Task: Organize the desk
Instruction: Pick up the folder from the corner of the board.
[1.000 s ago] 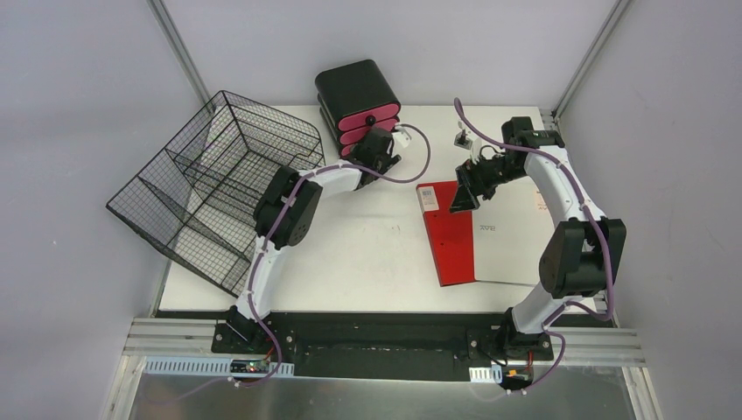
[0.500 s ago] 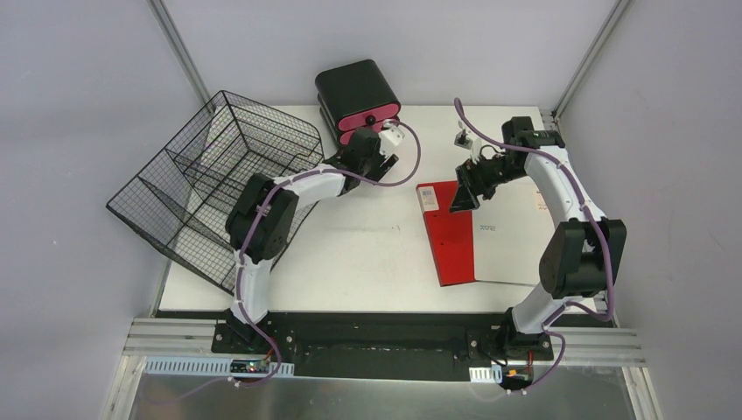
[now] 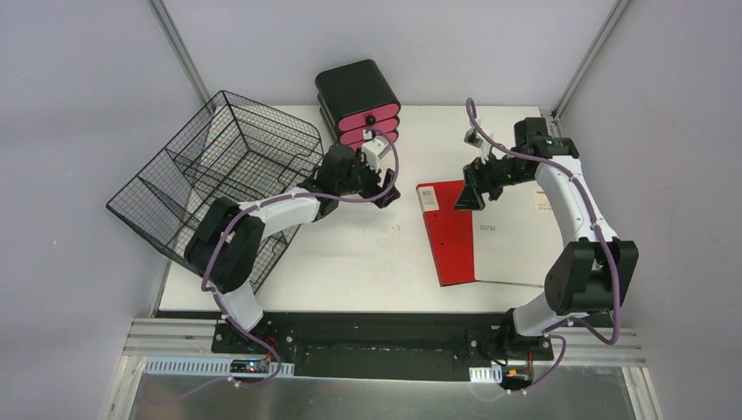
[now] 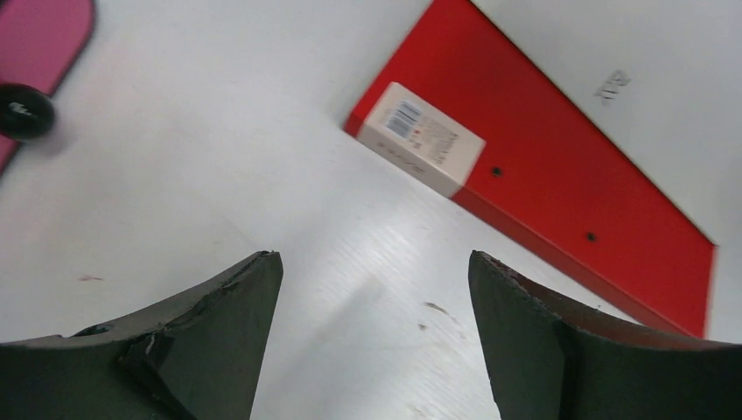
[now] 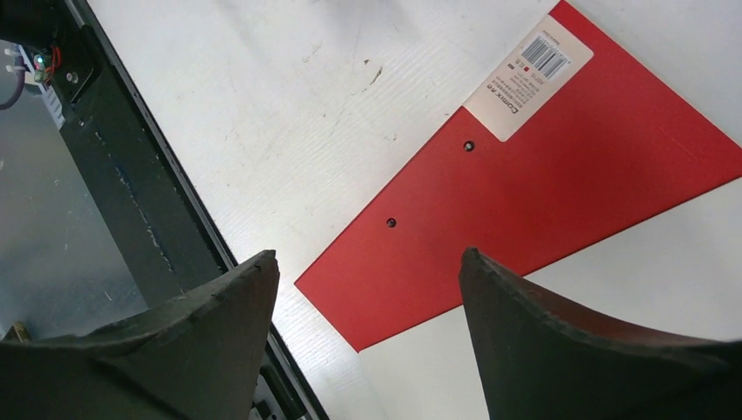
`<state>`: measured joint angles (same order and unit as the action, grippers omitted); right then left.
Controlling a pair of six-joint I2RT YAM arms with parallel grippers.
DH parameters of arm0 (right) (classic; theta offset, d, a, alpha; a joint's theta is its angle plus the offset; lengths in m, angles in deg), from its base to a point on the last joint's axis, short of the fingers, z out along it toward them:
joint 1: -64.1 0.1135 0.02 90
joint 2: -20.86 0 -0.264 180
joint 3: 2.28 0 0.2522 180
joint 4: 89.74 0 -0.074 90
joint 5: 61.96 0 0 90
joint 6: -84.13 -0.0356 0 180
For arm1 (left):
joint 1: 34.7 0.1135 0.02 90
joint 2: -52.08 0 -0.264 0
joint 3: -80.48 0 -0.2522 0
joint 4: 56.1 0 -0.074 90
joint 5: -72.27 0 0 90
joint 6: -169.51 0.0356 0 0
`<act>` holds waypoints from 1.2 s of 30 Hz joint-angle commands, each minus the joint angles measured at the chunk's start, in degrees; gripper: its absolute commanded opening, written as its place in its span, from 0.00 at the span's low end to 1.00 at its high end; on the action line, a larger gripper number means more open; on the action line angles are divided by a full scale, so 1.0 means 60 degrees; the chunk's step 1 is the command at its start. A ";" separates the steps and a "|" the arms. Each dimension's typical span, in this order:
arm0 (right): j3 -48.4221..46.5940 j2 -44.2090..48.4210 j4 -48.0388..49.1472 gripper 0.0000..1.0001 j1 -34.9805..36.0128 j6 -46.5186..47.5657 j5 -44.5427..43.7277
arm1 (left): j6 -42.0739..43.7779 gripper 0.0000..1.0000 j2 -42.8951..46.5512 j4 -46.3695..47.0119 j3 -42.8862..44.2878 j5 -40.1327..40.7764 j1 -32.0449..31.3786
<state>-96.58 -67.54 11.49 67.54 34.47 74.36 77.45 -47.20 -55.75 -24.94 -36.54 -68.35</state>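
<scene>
From above, we are looking at the large white flat rectangular worktop [image 3: 367,254], which is filling the middle of a grey-walled booth in front of both arm bases. We are judging it rigid, fixed and smooth: nothing to lift, and things will slide on it easily. A thin red-and-white flat folder [image 3: 455,245] is lying on its right half, a black wire-mesh basket [image 3: 219,184] is sitting tilted at the left edge and partly beyond it, and a black drawer unit with pink fronts [image 3: 359,101] is standing at the far edge. The left claw [image 3: 381,182] is hovering near the drawer unit and the right claw [image 3: 468,197] over the folder's far end. In the left wrist view, the left claw [image 4: 374,289] is standing spread and empty over bare worktop, with the folder's white barcode label [image 4: 420,138] just ahead. The folder is lying flush, so we are judging it light and stiff, best taken at an edge. In the right wrist view, the right claw [image 5: 367,280] is likewise spread and empty above the red cover, with scuffed worktop and a black metal frame rail [image 5: 131,175] beside it.
</scene>
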 commanded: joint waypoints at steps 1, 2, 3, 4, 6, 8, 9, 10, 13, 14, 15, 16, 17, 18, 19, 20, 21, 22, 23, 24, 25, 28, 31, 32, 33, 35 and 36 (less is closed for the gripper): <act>0.0103 0.0686 0.0602 0.79 -0.0269 -0.0195 0.0269 | -0.2175 0.80 0.1042 0.1784 -0.1117 -0.1689 -0.0081; 0.0143 0.0803 0.0656 0.79 -0.0323 -0.0236 0.0307 | -0.2400 0.80 0.1188 0.2126 -0.1441 -0.1744 -0.0195; 0.0179 0.0913 0.0732 0.79 -0.0361 -0.0281 0.0343 | -0.2604 0.80 0.1330 0.2370 -0.1685 -0.1762 -0.0312; 0.0216 0.1022 0.0804 0.80 -0.0393 -0.0333 0.0360 | -0.2740 0.80 0.1451 0.2498 -0.1875 -0.1714 -0.0475; 0.0311 0.1250 0.1007 0.80 -0.0466 -0.0425 0.0411 | -0.2993 0.81 0.1626 0.2699 -0.2194 -0.1531 -0.0824; 0.0400 0.1477 0.1169 0.81 -0.0543 -0.0545 0.0499 | -0.3329 0.81 0.1703 0.2930 -0.2467 -0.1202 -0.1199; 0.0434 0.1590 0.1239 0.81 -0.0557 -0.0584 0.0541 | -0.3671 0.81 0.1704 0.3046 -0.2588 -0.1106 -0.1337; 0.0494 0.1712 0.1327 0.81 -0.0559 -0.0623 0.0572 | -0.3917 0.84 0.1695 0.3243 -0.2705 -0.0993 -0.1458; 0.0653 0.2032 0.1606 0.83 -0.0872 -0.0778 0.0730 | -0.4751 0.88 0.1658 0.3975 -0.3216 -0.0681 -0.1702; 0.0713 0.2134 0.1699 0.85 -0.0955 -0.0864 0.0824 | -0.4960 0.88 0.1666 0.4229 -0.3399 -0.0556 -0.1778; 0.0766 0.2223 0.1783 0.89 -0.1055 -0.0959 0.0985 | -0.5092 0.89 0.1670 0.4418 -0.3565 -0.0421 -0.1858; 0.0819 0.2317 0.1852 0.93 -0.1178 -0.1040 0.1158 | -0.5184 0.89 0.1678 0.4543 -0.3693 -0.0294 -0.1950; 0.0868 0.2369 0.1896 0.97 -0.1252 -0.1102 0.1330 | -0.5250 0.89 0.1699 0.4615 -0.3794 -0.0160 -0.2042; 0.0892 0.2414 0.1931 0.99 -0.1329 -0.1166 0.1502 | -0.5295 0.89 0.1726 0.4659 -0.3868 -0.0037 -0.2140; 0.0937 0.2451 0.1979 0.99 -0.1391 -0.1242 0.1684 | -0.5337 0.89 0.1747 0.4727 -0.3936 0.0076 -0.2277; 0.1018 0.2503 0.2009 0.99 -0.1429 -0.1257 0.1852 | -0.5400 0.89 0.1778 0.4827 -0.4007 0.0130 -0.2367; 0.1127 0.2544 0.2082 0.99 -0.1472 -0.1259 0.2008 | -0.5493 0.89 0.1808 0.4953 -0.4113 0.0144 -0.2438; 0.1247 0.2604 0.2161 0.99 -0.1488 -0.1270 0.2118 | -0.5611 0.89 0.1833 0.5133 -0.4216 0.0119 -0.2499; 0.1351 0.2658 0.2251 0.99 -0.1519 -0.1273 0.2201 | -0.5718 0.89 0.1883 0.5317 -0.4355 0.0104 -0.2548; 0.1461 0.2706 0.2327 1.00 -0.1545 -0.1253 0.2286 | -0.5830 0.89 0.1952 0.5488 -0.4493 0.0145 -0.2602; 0.1569 0.2771 0.2374 1.00 -0.1565 -0.1158 0.2379 | -0.5921 0.89 0.2021 0.5652 -0.4661 0.0232 -0.2664; 0.1791 0.2937 0.2313 0.99 -0.1598 -0.0640 0.2533 | -0.6086 0.90 0.2259 0.5935 -0.5025 0.0513 -0.2784; 0.2017 0.2995 0.0956 0.99 -0.1599 0.1502 0.3122 | -0.6139 0.90 0.2455 0.5887 -0.5194 0.0730 -0.2890; 0.2052 0.2985 -0.0071 0.99 -0.1599 0.3146 0.3438 | -0.6135 0.90 0.2500 0.5862 -0.5215 0.0745 -0.2910; 0.2054 0.2993 -0.0943 0.99 -0.1584 0.4532 0.3627 | -0.6137 0.90 0.2544 0.5807 -0.5233 0.0716 -0.2933; 0.2037 0.3105 -0.1633 0.99 -0.1584 0.5629 0.3377 | -0.6053 0.94 0.2668 0.5686 -0.5255 0.0602 -0.2946; 0.2043 0.3216 -0.1618 1.00 -0.1584 0.5652 0.3049 | -0.6005 0.94 0.2750 0.5604 -0.5278 0.0586 -0.2939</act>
<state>-84.25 -51.34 11.88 58.23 49.05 90.36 41.82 -33.89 -24.89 -55.98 -33.78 -85.31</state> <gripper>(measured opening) 0.993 0.927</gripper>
